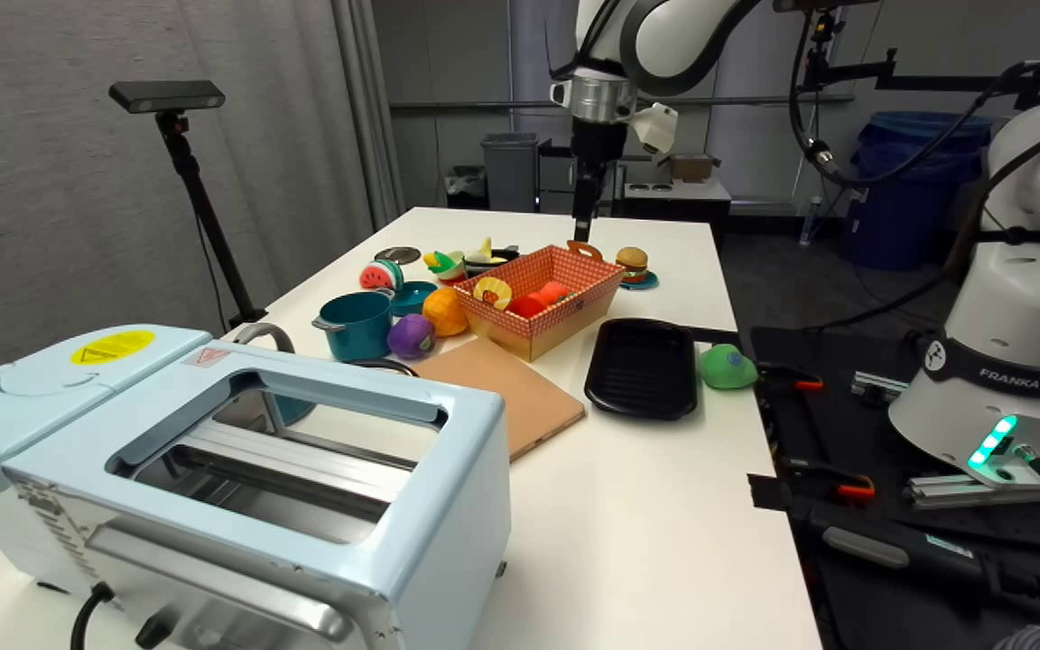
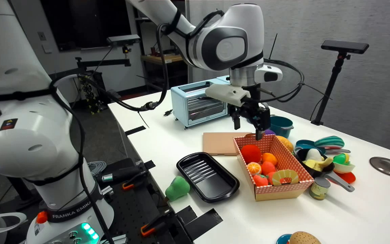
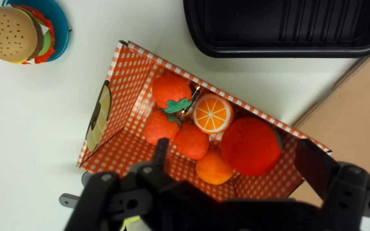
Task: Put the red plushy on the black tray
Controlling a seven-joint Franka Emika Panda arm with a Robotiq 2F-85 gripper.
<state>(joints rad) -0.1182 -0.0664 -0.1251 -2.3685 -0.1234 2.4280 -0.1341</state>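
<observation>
Gripper (image 2: 248,132), spread wide with nothing pinched, is held up above the checkered box (image 2: 283,194), and the red plushy (image 3: 251,146) is seen down inside it, close to the box's right end in the wrist view. Between the two fingers (image 3: 315,165) the plushy is shown there, a bit nearer the right one, so a drop with a small shift right seems to be needed before the black tray (image 2: 208,177), just left of the box in an exterior view, can be reached.

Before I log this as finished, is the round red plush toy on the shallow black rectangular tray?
No, an exterior view shows the red plush toy inside the red-and-white checked rectangular box beside the tray.
</observation>
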